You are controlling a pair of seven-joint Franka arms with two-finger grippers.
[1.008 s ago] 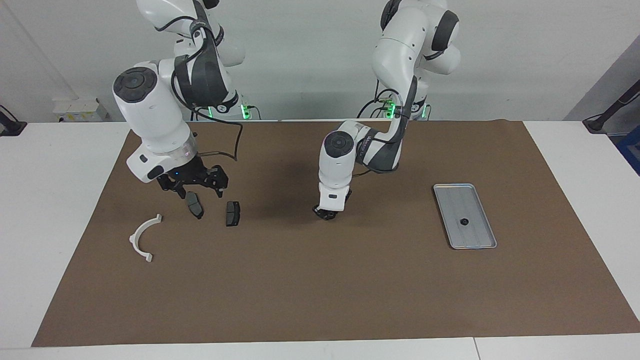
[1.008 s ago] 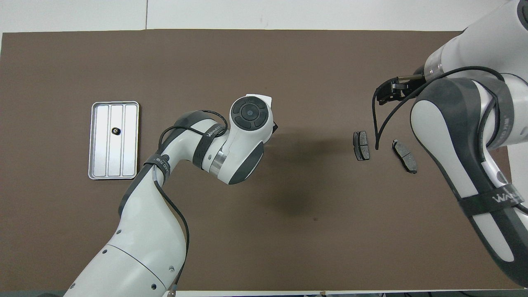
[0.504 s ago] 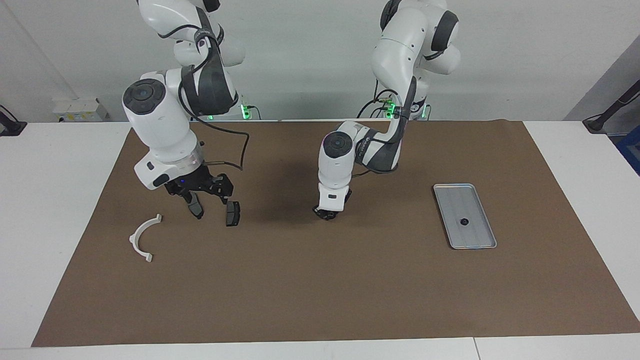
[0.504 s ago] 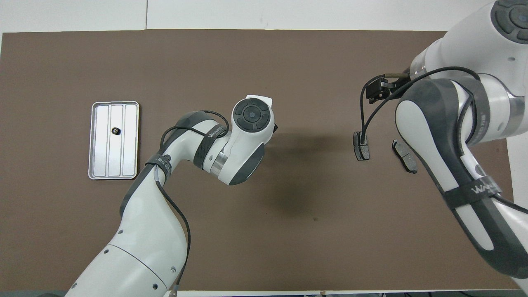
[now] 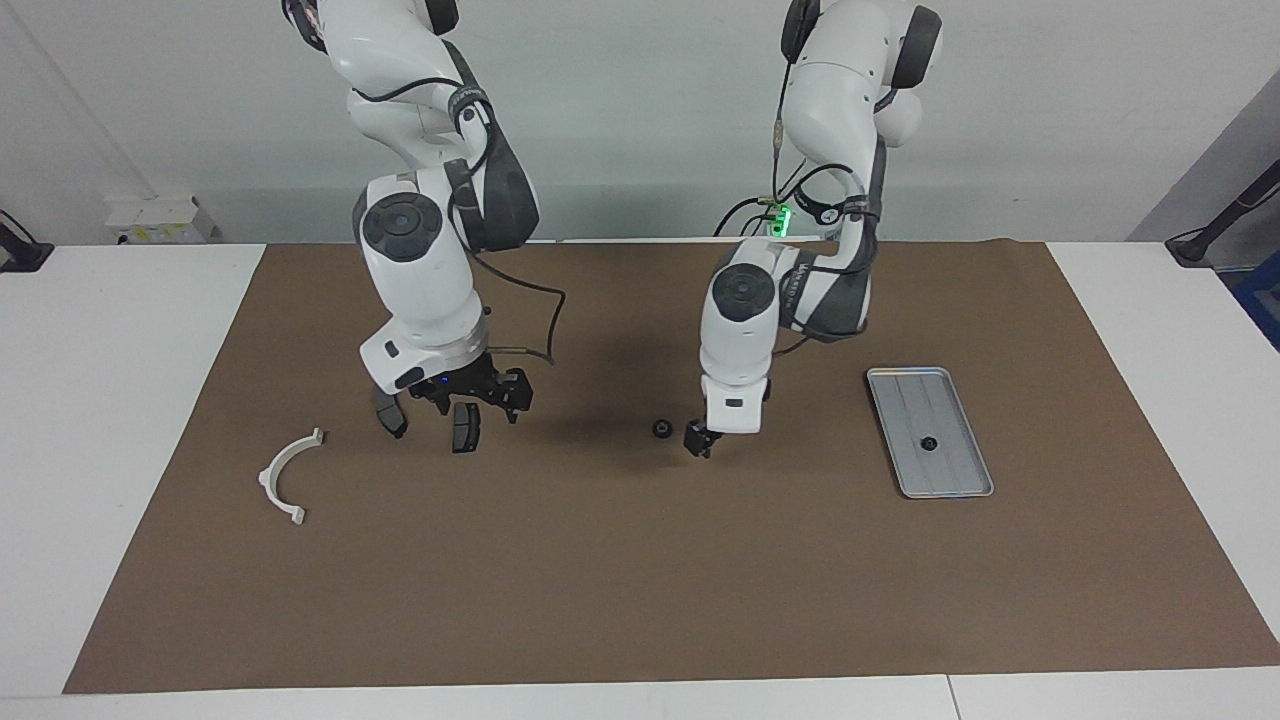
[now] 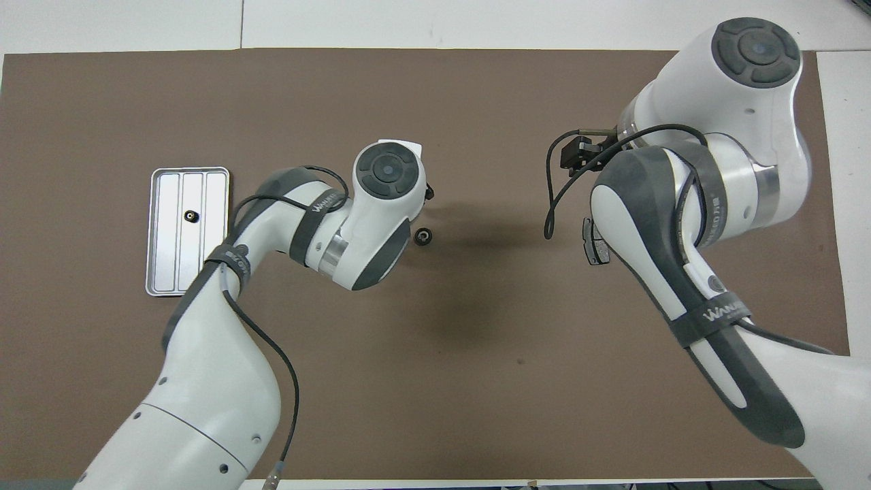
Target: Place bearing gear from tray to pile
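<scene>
My left claw (image 5: 700,441) hangs low over the mat (image 5: 640,580) in the middle of the worktop (image 5: 120,400). I cannot tell how far it is open. It has hold of nothing that I can see.

The loose gear (image 5: 661,428), small and dark, lies flat on the mat just beside this claw, at its 10 o'clock in the facing view, and clear of it. In the overhead view my wrist covers the claw, and the gear (image 6: 422,237) shows just off the wrist's edge.

Read on the overhead view, the loose gear lies at the tray's (image 6: 155,272) 3 o'clock, well apart from it. The pile is farther along at the gear's 3 o'clock, also well apart, so the gear rests between the two and is not yet with the pile. A tray gear (image 5: 928,443) sits in the tray's middle groove.

My right claw (image 5: 472,397) is spread wide and empty. It hovers over the pile, above one pad (image 5: 464,428), with the other pad (image 5: 390,416) partly hidden under its wrist. The pads lie near each other without touching. The bracket (image 5: 285,478), a white half ring, lies at the pads' 8 o'clock in the facing view, apart from them, toward the right arm's end of the worktop.
</scene>
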